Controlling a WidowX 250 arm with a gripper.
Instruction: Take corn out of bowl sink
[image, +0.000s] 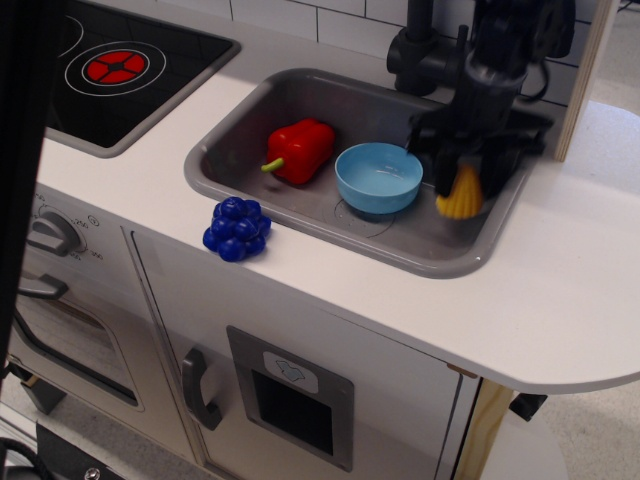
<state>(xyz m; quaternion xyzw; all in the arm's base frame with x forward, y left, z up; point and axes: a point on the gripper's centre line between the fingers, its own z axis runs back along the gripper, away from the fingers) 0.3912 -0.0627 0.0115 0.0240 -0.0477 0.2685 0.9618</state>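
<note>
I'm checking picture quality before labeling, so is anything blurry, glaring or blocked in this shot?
In the observation.image view, a dark out-of-focus band blocks the left edge. The gripper and the corn it holds look slightly soft. The sink floor carries mild sheen. The bowl and pepper are sharp.

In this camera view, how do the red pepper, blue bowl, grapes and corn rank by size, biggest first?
1. blue bowl
2. red pepper, close to the grapes
3. grapes, nearer the camera, so unsure
4. corn, partly hidden by the gripper
</note>
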